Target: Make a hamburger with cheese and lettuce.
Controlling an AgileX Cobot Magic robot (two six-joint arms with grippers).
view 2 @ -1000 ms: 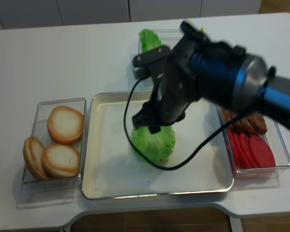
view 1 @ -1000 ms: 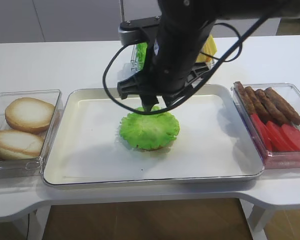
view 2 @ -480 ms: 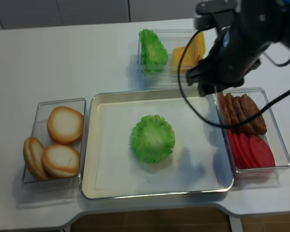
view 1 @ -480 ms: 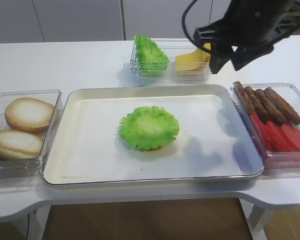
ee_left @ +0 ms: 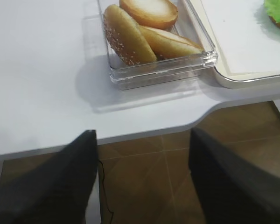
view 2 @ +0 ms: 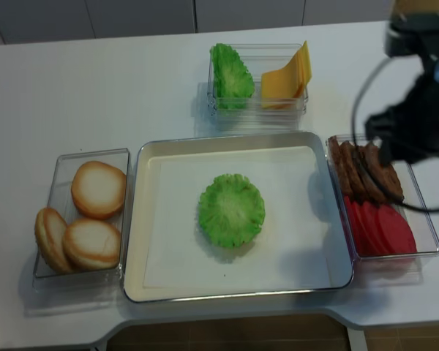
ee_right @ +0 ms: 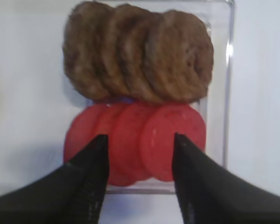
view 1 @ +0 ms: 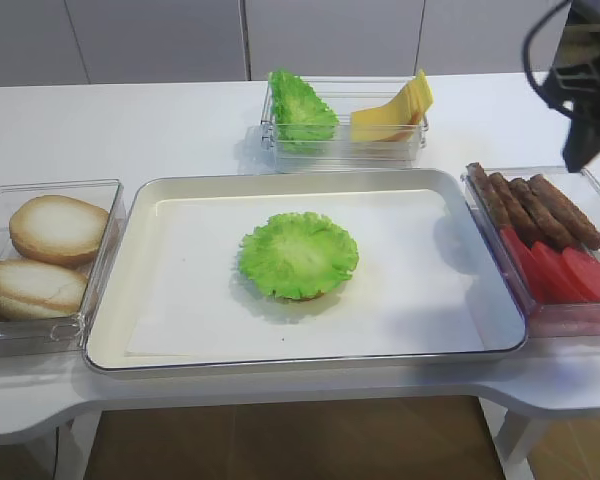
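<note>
The right gripper [ee_right: 139,179], two black fingers spread apart and holding nothing, hangs above a clear plastic box [ee_right: 226,93] with four overlapping brown patties [ee_right: 140,56] and three or four round red slices [ee_right: 135,140]; their overlap blurs the count. The left gripper [ee_left: 142,182], also spread and empty, sits off the white table's [ee_left: 42,84] edge beside a clear tub of three toasted bun halves [ee_left: 144,32]. On the shallow metal tray [view 1: 460,190] the hamburger [view 1: 298,255] shows one ruffled green lettuce leaf, its bun almost wholly hidden. A rear clear box [view 1: 345,145] holds upright lettuce [view 1: 298,105] and fanned yellow cheese [view 1: 395,105], slices uncountable.
</note>
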